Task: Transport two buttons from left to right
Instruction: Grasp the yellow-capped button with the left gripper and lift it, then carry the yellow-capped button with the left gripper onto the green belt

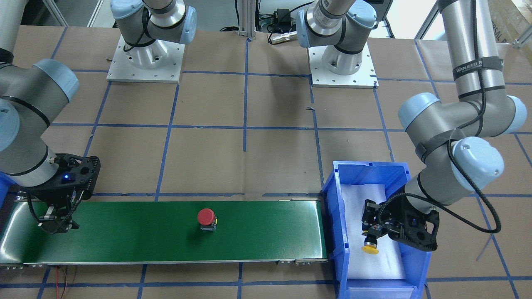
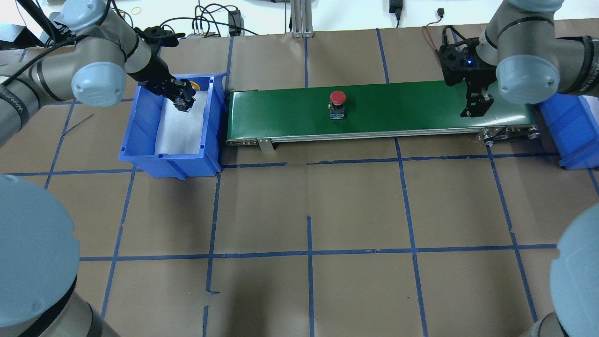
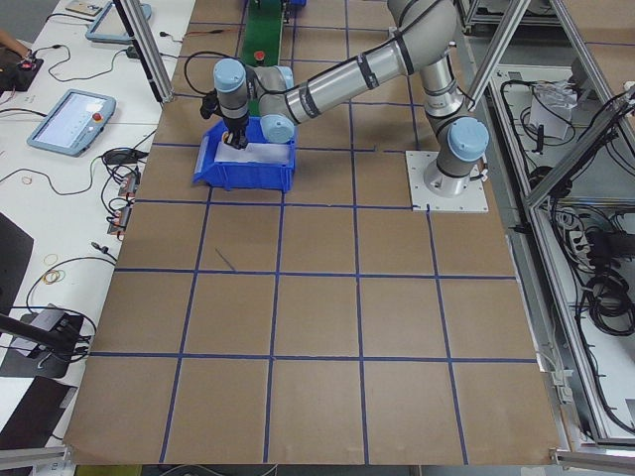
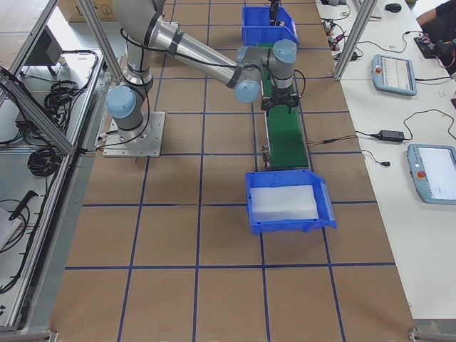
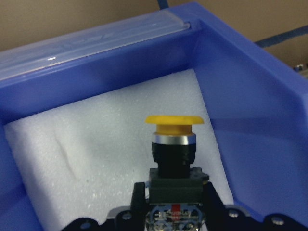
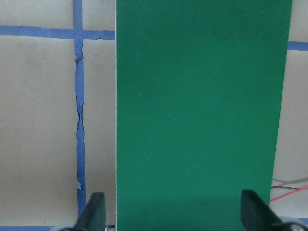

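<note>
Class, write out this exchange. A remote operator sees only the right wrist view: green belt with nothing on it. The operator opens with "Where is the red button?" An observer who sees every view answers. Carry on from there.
Observer: The red button stands upright on the belt, about midway along it.
Operator: How close is my end effector to it?
Observer: The right end effector hangs open over the belt's end on the robot's right, well apart from the red button.
Operator: And the yellow one?
Observer: The left end effector is shut on the yellow button, gripping its black body inside the bin at the belt's other end.
</note>
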Controlling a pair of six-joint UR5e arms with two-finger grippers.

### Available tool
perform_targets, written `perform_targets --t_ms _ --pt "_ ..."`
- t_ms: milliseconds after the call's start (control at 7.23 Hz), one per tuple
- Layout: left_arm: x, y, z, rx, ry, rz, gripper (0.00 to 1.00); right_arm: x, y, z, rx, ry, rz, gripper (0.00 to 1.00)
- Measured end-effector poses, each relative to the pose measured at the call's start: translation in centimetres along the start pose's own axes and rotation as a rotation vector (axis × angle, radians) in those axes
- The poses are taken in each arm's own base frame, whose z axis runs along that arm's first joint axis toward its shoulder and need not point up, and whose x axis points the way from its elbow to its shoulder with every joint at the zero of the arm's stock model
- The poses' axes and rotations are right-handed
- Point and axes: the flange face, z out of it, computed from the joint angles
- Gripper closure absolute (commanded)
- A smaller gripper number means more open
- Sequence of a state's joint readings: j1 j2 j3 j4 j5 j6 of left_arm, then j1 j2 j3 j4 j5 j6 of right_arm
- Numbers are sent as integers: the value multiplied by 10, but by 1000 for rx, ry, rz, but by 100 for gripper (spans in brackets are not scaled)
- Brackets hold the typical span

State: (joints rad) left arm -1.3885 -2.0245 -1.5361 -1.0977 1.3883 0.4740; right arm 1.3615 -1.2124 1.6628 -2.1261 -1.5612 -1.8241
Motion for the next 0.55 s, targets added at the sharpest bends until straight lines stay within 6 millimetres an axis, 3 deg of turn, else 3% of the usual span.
perform_targets --t_ms 277,415,553 --pt "16 16 -44 -28 -22 -93 57 0 0 1 1 -2 0 0" --pt "33 16 -53 -33 -23 -169 58 0 0 2 1 -4 0 0" --pt "66 11 -53 -34 -25 -243 58 0 -1 3 1 -5 -1 0"
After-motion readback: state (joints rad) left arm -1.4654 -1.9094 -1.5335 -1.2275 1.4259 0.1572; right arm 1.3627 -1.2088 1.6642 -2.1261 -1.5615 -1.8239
